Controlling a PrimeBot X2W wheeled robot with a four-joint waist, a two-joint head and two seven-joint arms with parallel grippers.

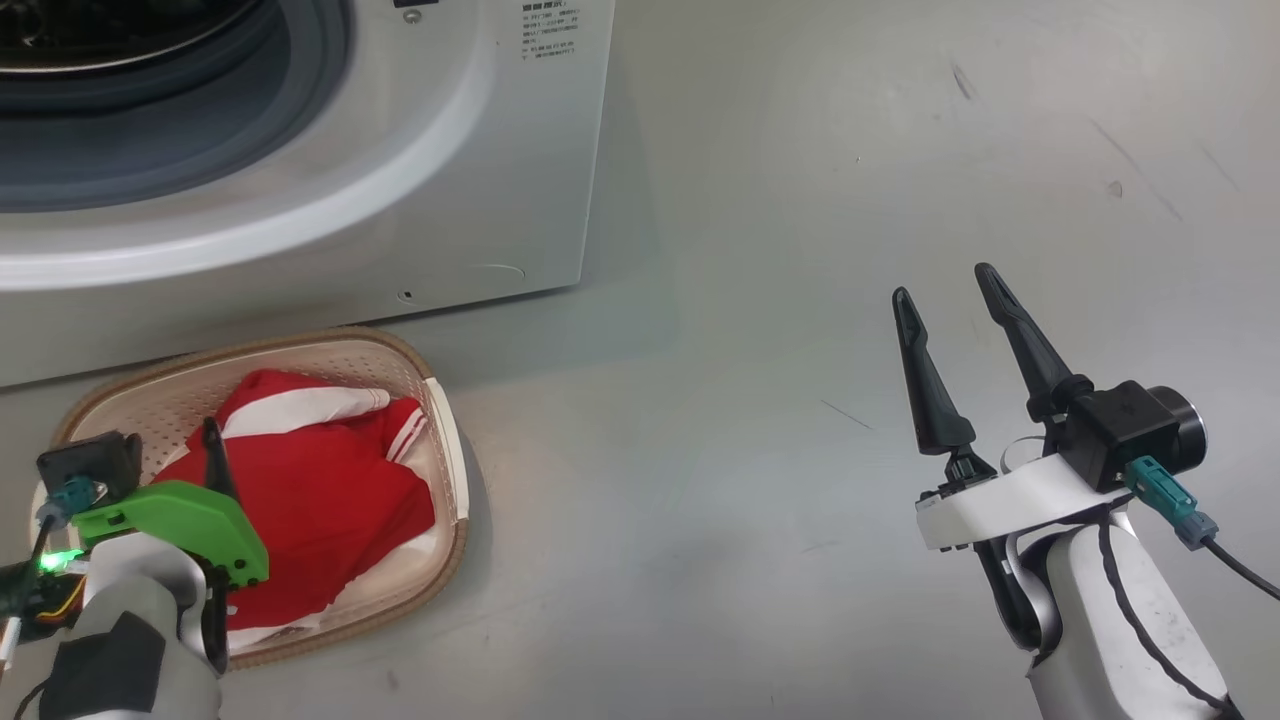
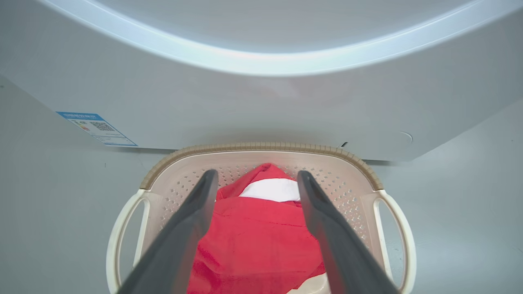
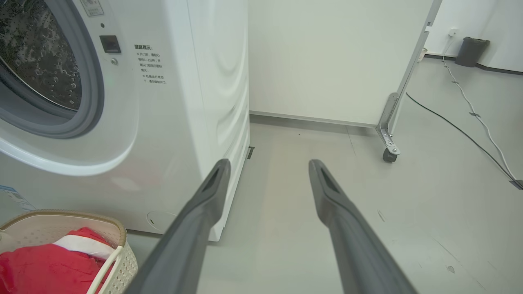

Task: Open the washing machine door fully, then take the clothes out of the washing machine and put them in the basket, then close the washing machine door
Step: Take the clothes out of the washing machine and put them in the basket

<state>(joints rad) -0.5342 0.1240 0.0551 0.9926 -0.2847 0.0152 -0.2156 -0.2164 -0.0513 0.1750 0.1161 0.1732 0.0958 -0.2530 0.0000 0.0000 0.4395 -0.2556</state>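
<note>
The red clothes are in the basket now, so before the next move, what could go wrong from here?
1. The left end effector hangs open right over the clothes; lifting away, it might snag the fabric and drag it back out.
2. The basket sits close to the front of the washing machine, below its opening, so an arm reaching back there could knock it.

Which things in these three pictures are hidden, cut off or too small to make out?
- Drum: cut by the left edge in the right wrist view and by the top edge in the head view, so it is unclear whether it is empty.
- Notice on the washing machine: too small to read, head view.
- Basket floor: covered by the red clothes, left wrist view.
</note>
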